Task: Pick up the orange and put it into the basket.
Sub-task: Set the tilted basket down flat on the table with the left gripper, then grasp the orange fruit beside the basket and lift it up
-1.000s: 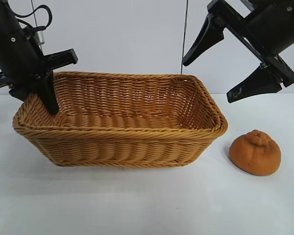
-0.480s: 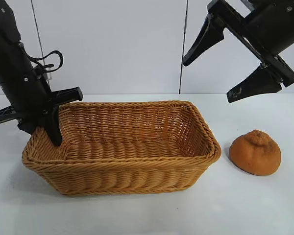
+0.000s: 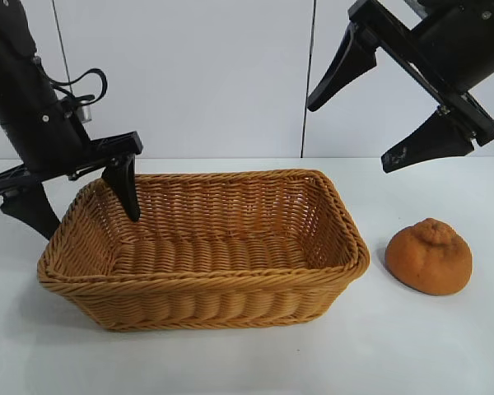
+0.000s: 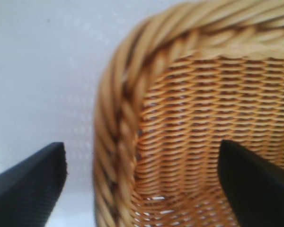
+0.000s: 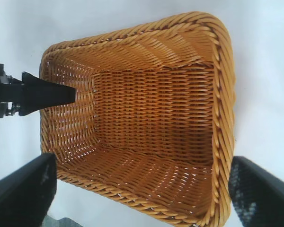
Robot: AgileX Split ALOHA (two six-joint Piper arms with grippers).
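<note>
The orange (image 3: 429, 256), dull and bumpy with a knob on top, lies on the white table to the right of the basket (image 3: 206, 284). The wicker basket rests flat at the centre and holds nothing. My left gripper (image 3: 89, 225) is open and straddles the basket's left wall, one finger outside and one inside. The left wrist view shows that braided rim (image 4: 116, 118) between the spread fingers of the left gripper (image 4: 142, 146), untouched. My right gripper (image 3: 350, 136) hangs open high above the basket's right end, up and left of the orange. The right wrist view looks down into the basket (image 5: 222, 94); the orange is out of it.
The white table (image 3: 247, 362) runs out in front of the basket and around the orange. A pale panelled wall (image 3: 206, 74) stands behind. One finger of the left gripper (image 5: 47, 94) shows at the basket's far end in the right wrist view.
The basket, held raised by my left gripper, came down flat onto the table and slid slightly. The left gripper then opened and let go of its wall. The right arm stayed still.
</note>
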